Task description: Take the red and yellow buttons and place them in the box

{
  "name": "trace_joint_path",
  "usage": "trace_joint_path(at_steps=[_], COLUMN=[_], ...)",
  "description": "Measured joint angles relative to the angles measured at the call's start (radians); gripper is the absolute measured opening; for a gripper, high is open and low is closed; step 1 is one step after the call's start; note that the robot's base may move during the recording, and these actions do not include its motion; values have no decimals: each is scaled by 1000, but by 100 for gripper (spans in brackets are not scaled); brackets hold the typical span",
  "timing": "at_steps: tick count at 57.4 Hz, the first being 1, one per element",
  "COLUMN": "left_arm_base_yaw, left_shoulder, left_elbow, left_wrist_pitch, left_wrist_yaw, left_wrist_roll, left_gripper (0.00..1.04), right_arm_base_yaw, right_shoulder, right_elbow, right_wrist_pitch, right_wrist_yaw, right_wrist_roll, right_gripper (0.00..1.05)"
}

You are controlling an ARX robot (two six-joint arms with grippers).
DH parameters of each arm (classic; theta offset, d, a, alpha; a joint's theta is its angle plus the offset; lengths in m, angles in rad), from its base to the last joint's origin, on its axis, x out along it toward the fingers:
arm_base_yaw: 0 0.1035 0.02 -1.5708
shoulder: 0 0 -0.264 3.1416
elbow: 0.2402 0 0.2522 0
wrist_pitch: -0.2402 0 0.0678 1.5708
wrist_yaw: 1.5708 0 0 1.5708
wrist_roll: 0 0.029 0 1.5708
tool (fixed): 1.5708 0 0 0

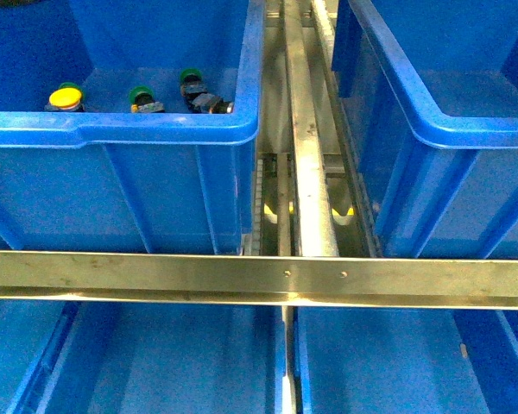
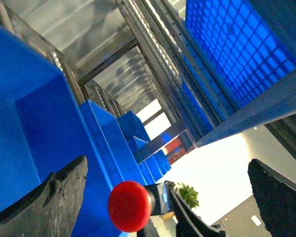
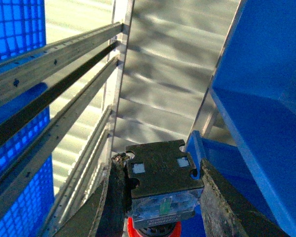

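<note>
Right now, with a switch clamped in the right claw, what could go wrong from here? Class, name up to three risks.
1. The right claw pinches the red button only by the sides of its body, so it might slip or twist out.
2. Metal rails and a blue bin wall stand close by; a careless swing could strike them.
3. The yellow button lies near green-capped switches, so a wrong pick is possible.
</note>
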Motion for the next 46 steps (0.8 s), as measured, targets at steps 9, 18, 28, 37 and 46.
trace_joint_path(at_steps=[9, 18, 28, 37, 46], left_arm_base_yaw=[74, 163, 233, 274, 293], left_shoulder=[-107, -280, -526, -773, -1059], left_elbow=[-82, -249, -498, -709, -872], left_wrist_pitch=[-10, -71, -165, -280, -494], left_wrist_yaw=[39, 68, 65, 37, 45], left_wrist_roll=[14, 81, 190, 256, 299], left_gripper=[97, 97, 97, 97, 97], right_arm_base_yaw=[-35, -61, -113, -140, -79], right_shoulder=[9, 6, -79, -183, -299], right_elbow=[11, 45, 49, 44, 31], right_wrist_pitch=[-91, -235, -445, -545, -578], right_wrist_yaw=[-114, -264, -368, -342, -262], right_wrist_roll=[-144, -426, -823, -1022, -1074], right_gripper=[33, 33, 33, 33, 33])
